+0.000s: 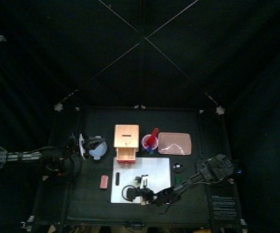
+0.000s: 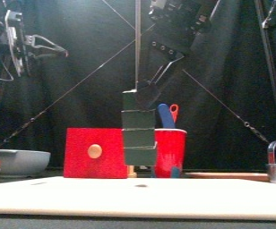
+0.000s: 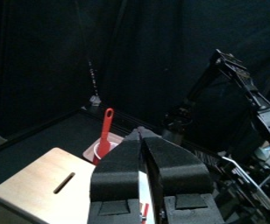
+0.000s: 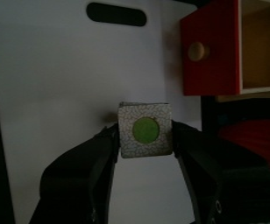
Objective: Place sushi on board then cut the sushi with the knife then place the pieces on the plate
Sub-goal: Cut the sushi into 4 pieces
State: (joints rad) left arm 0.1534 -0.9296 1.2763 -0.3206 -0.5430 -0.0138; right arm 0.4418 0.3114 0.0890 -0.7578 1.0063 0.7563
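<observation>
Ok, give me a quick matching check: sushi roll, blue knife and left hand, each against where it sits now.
Things:
1. sushi roll
2. blue knife
3. left hand

Places:
A. standing in the red cup
B. at the table's left side, off the white board
C. held upright by the right hand over the white board

Pairs: 1-C, 2-A, 3-B

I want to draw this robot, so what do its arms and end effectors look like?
Both arms are black, thin and jointed: the left arm and the right arm. The left end effector has two broad dark grey jaws that narrow toward the tips. The right end effector has two black jaws with rounded outsides.
</observation>
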